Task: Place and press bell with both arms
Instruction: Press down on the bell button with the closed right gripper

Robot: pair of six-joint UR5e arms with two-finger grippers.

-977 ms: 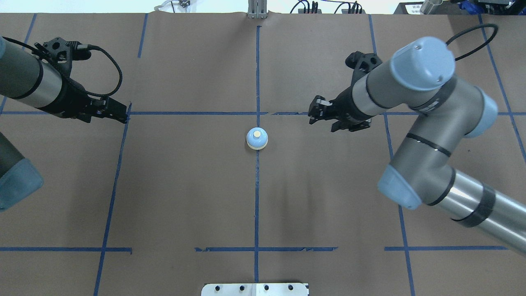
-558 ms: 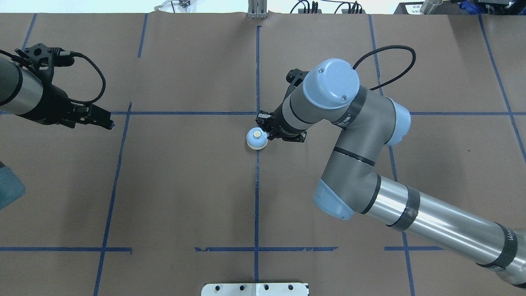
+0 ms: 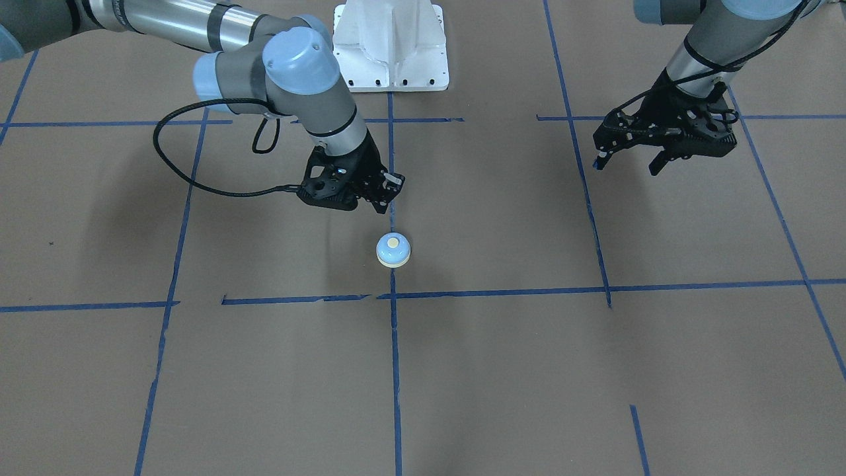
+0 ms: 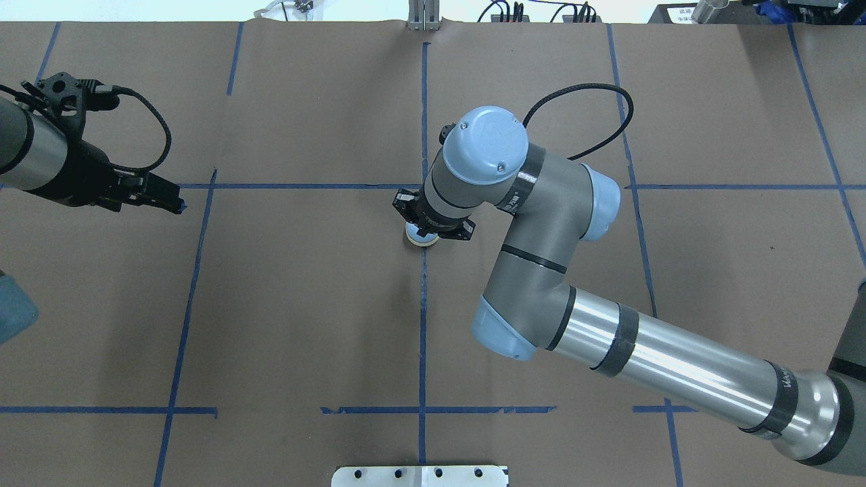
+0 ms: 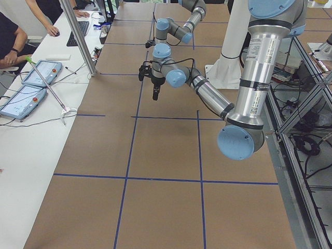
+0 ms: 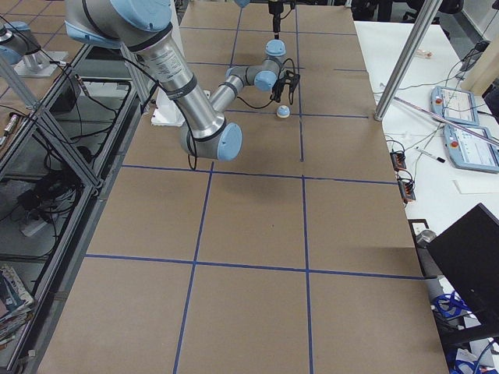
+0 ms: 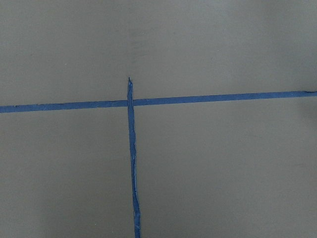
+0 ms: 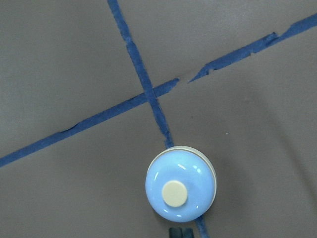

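Note:
The light-blue bell (image 3: 393, 250) with a cream button stands upright on the brown table on a tape line, just short of where it crosses another. In the overhead view only its edge (image 4: 414, 239) shows under the right wrist. My right gripper (image 3: 389, 194) is shut and empty, hovering just above and behind the bell. In the right wrist view its closed fingertips (image 8: 181, 232) sit at the bottom edge, next to the bell (image 8: 181, 184). My left gripper (image 3: 626, 165) is open and empty, far off to the side above a tape line; it also shows in the overhead view (image 4: 170, 199).
The white pedestal (image 3: 390, 46) stands at the robot's edge of the table. Blue tape lines (image 7: 131, 148) grid the brown surface. A side table with tablets (image 5: 31, 85), a metal pole (image 5: 78, 36) and operators lies beyond the far edge.
My right arm has swung left, bringing its gripper from well to the right of the bell to over it. The left arm drew back a little leftward, then stayed still.

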